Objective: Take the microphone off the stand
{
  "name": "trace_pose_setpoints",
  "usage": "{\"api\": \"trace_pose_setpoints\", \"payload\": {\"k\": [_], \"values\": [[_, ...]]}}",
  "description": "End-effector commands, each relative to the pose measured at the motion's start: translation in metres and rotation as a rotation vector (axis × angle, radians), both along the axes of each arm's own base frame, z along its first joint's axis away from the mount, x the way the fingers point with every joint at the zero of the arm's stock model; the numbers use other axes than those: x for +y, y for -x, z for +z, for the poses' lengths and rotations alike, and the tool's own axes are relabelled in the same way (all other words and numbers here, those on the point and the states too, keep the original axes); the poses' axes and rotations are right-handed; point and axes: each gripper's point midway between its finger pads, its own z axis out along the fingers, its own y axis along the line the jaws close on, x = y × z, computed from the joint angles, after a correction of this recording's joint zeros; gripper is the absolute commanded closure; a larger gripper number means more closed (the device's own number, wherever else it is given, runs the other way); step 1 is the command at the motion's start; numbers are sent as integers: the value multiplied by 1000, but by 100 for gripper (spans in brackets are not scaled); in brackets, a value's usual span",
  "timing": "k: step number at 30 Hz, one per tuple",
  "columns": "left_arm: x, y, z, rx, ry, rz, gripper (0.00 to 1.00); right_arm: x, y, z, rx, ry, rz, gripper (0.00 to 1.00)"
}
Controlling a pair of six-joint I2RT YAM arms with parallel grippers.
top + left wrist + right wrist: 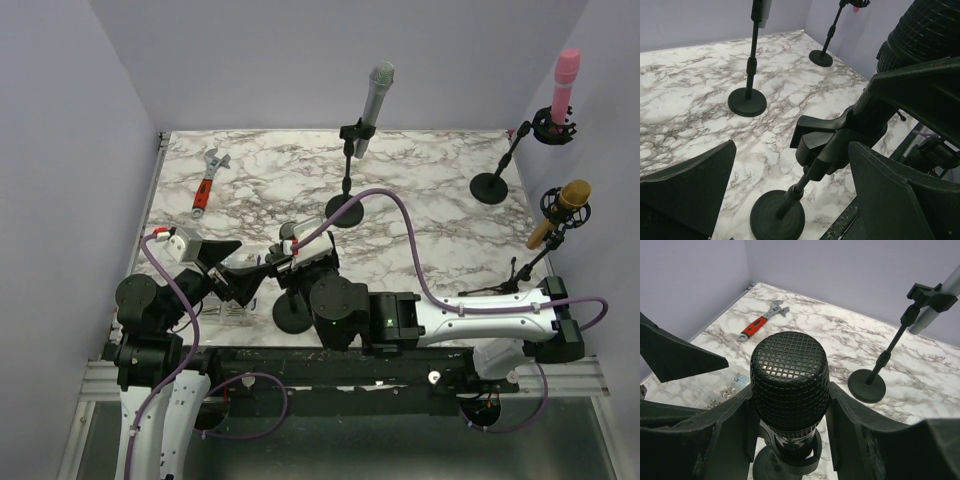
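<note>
The black mic (790, 375) stands upright in its stand (792, 197) at the near edge of the counter (420, 170), between the two arms. Its body still sits in the clip (822, 140) at the top of the pole. The right pincer (790, 410) is closing on the mic: in the right wrist view both fingers (735, 427) are beside the body just under the mesh head, one on each side. The left pincer (792, 150) is spread wide apart and holds nothing. In its own camera its two fingers lie to either side of the stand, with the clip and pole between them, and touch neither. The stand's round base (777, 219) rests flat on the counter just below the clip. Farther back, a grey mic (377, 92) is in its own stand near the middle of the counter. A pink one (565, 78) and a gold one (568, 200) are in stands along the right side. A red-handled wrench (208, 180) lies at the far left, well apart from the arms. Some small metal bits lie in a clear plastic box beside the left arm, too small to make out.
</note>
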Motion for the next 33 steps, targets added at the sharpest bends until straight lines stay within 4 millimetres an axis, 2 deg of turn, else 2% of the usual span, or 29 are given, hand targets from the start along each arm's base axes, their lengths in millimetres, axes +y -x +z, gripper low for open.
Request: {"api": "trace_pose_setpoints", "payload": {"k": [1,9,13,16,22,29,33], "values": [[-4,6,2,-24,-10,-39,2,-3,-5,4,-4,-41,0,46],[-12,8,1,-23,6,-104,2,-3,-12,1,-7,-18,113,74],[-25,14,3,-14,23,-234,1,-2,-15,4,7,-15,222,87],[-33,17,4,-7,29,-314,2,-2,-17,5,15,-18,325,94],[-42,12,3,-29,-9,-354,1,-4,-15,3,-9,18,417,99],[-58,-2,4,-27,-85,-345,1,-3,-15,1,2,7,451,99],[-63,-4,-6,-26,-111,-358,1,-7,-17,-6,22,25,444,99]]}}
